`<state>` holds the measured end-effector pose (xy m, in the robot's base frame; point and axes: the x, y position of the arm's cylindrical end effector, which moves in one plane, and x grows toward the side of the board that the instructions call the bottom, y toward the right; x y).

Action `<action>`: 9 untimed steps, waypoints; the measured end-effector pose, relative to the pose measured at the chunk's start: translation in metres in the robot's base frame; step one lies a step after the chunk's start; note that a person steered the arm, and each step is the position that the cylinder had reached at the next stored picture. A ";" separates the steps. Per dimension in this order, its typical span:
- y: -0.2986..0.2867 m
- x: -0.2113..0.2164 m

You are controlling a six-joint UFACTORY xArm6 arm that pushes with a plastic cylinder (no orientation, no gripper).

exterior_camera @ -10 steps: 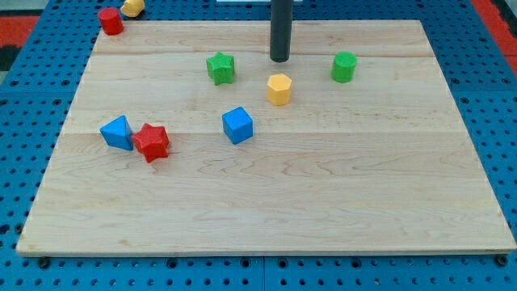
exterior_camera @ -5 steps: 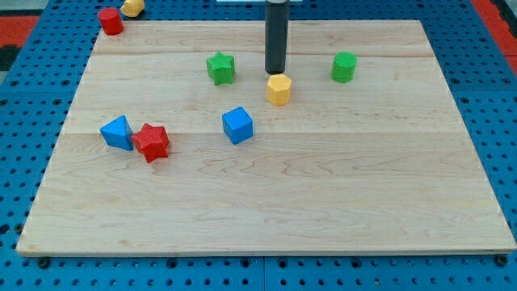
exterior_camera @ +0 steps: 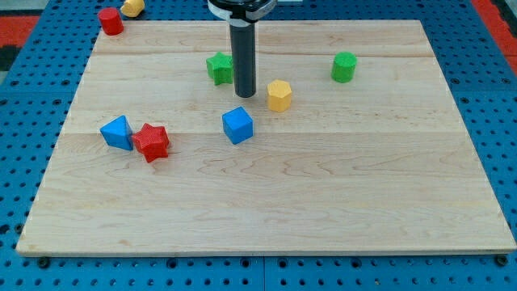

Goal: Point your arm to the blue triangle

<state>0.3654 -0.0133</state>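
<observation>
The blue triangle (exterior_camera: 118, 132) lies at the left of the wooden board (exterior_camera: 323, 186), touching a red star (exterior_camera: 151, 141) on its right. My tip (exterior_camera: 245, 94) is near the board's top middle, between the green star (exterior_camera: 218, 67) and the yellow hexagon (exterior_camera: 279, 94), just above the blue cube (exterior_camera: 237, 125). The tip is far to the right of the blue triangle and touches no block that I can see.
A green cylinder (exterior_camera: 344, 66) stands at the upper right. A red cylinder (exterior_camera: 111, 20) and a yellow block (exterior_camera: 132, 7) sit at the top left corner, at the board's edge.
My tip has moved down and to the left, from above the yellow hexagon to a spot beside the green star. The yellow hexagon has shifted slightly down.
</observation>
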 end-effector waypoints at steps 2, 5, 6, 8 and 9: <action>0.025 0.000; -0.027 -0.051; -0.053 -0.071; -0.064 -0.009; -0.066 0.058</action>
<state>0.4234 -0.0789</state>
